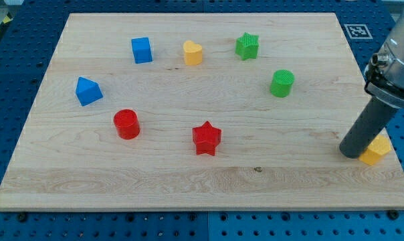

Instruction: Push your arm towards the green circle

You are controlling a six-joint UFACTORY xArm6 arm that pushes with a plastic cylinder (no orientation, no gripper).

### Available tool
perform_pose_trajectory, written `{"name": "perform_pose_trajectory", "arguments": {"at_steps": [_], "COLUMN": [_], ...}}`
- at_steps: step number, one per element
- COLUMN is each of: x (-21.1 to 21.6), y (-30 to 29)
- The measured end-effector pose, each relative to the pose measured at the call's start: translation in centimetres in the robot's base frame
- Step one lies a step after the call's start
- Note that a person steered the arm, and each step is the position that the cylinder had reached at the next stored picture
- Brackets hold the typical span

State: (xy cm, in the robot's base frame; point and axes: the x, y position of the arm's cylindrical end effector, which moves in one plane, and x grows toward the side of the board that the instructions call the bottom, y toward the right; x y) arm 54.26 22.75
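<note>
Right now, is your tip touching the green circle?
Apart. The camera view shows bare board between my tip and the green circle; my tip sits far toward the view's bottom right, next to a yellow block.

My rod hides part of the yellow block [377, 149], whose shape stays unclear.

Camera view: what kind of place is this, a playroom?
More likely a robot test bench: a wooden board of small blocks like the green circle, a blue pegboard beneath, my tip touching a yellow block.
</note>
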Motion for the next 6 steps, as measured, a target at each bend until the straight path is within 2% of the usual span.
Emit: {"name": "perform_pose_trajectory", "arguments": {"at_steps": [2,6], "x": [0.0,-4.1], "y": [-0.3,-9.5]}}
